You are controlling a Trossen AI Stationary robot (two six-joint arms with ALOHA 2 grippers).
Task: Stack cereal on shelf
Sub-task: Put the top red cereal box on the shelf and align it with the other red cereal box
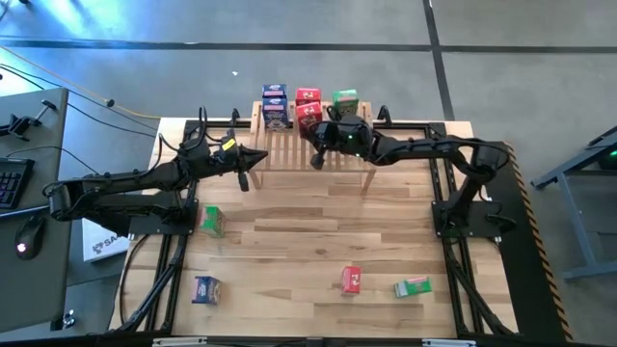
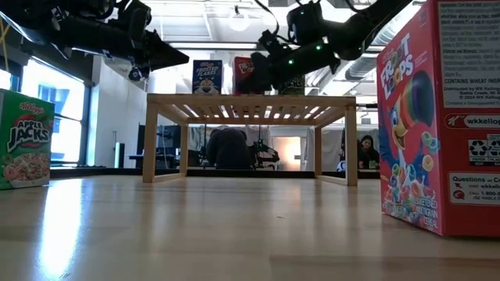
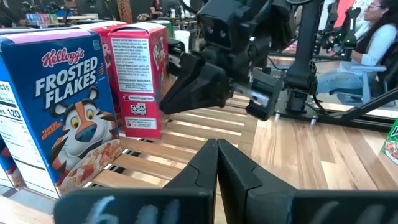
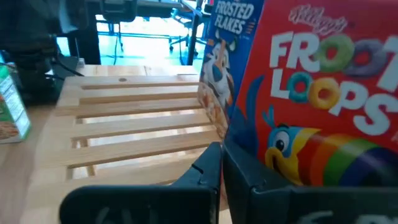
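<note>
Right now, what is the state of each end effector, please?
Left end effector: closed, holding nothing, over the shelf.
Right end effector: closed, holding nothing, beside the Froot Loops box.

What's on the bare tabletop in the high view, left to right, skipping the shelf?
Blue box → green box → red box → second green box.

Table (image 1: pixel 289 251): pale wood planks, smooth, with a soft sheen in the low view. Slatted light-wood shelf (image 1: pixel 313 152): bare, matt natural wood. Blue Frosted Flakes box (image 3: pixel 59 106) and red Froot Loops box (image 4: pixel 323 106): printed cardboard, slightly glossy. My left gripper (image 3: pixel 217 168) and right gripper (image 4: pixel 221 171): dark, matt, plastic-looking fingers, pressed together. Table frame (image 1: pixel 463 260): black metal tubing.
</note>
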